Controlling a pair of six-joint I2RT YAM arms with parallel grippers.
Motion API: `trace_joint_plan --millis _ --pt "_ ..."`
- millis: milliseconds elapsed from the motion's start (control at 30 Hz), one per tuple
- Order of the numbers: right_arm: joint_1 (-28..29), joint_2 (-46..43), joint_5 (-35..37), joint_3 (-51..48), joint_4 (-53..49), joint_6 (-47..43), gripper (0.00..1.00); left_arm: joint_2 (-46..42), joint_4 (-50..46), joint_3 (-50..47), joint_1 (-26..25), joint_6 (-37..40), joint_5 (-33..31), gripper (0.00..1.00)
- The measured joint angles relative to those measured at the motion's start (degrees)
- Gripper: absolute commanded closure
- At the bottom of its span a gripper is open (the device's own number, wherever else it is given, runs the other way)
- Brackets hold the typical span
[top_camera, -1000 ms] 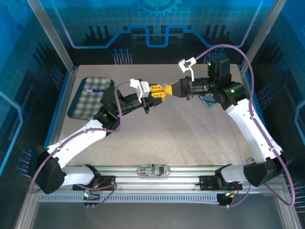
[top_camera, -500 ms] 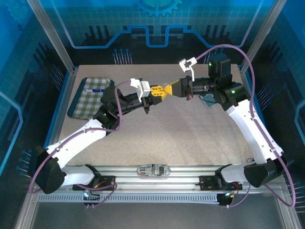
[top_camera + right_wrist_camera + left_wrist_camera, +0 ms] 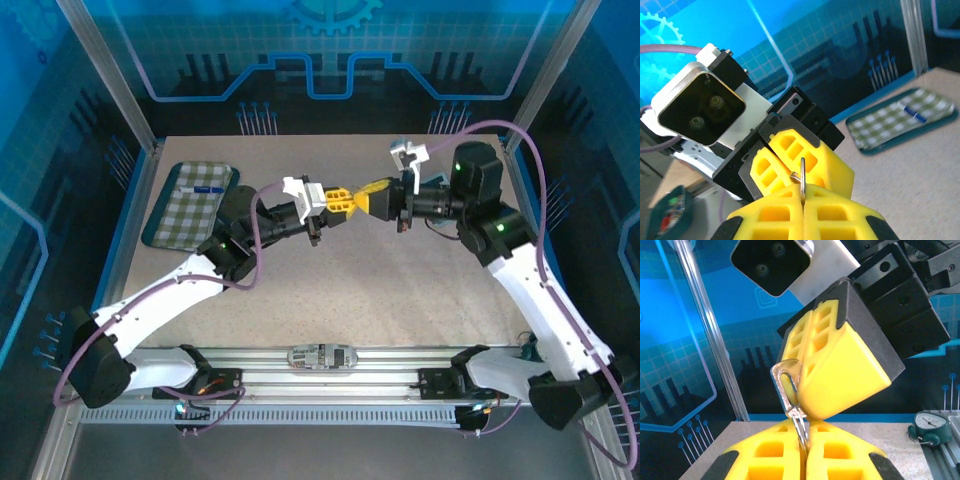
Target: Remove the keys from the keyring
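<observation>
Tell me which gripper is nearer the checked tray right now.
Left. The left gripper is raised mid-table, right of the checked tray; the right gripper faces it tip to tip from farther right, both shut on the keyring.

Both your arms reach inward and raised, wrists roughly level, fingertips meeting nose to nose. The left gripper is closed (pads tight together) on the keys. The right gripper is closed too, pinching the same metal from the opposite side.
</observation>
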Motion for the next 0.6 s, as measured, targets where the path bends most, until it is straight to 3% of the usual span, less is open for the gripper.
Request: trace_joint_plan --millis 600 --pt "1.6 -10.0 5.8 -18.2 24.3 -9.3 1.0 -1.2 -2.5 -0.3 -1.9 4.9 -1.5 1.0"
